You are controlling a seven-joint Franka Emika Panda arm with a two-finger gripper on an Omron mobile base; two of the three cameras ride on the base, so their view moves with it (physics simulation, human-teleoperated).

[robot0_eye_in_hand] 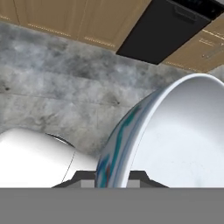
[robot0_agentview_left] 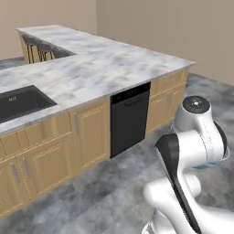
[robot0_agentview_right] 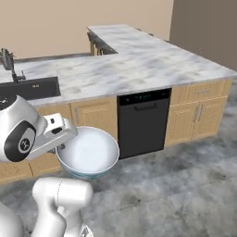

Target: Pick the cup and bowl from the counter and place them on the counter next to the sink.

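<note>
Sink (robot0_agentview_right: 30,88) far left, sunk in the counter (robot0_agentview_right: 139,65) | bowl (robot0_agentview_right: 88,152) carried low over the floor, facing the cabinets | gripper (robot0_eye_in_hand: 112,175) pinched on its rim, jaws barely apart | stiff, smooth, likely slippery and breakable; thin rim is the only handhold

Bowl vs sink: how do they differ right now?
The bowl is round, white inside with a blue-green patterned outside; the sink is a rectangular dark grey basin. The bowl is held off the floor by its rim in the gripper, in front of the cabinets; the sink is sunk into the marble counter. The bowl is tilted in the base views; the sink lies level. Both look empty.
</note>
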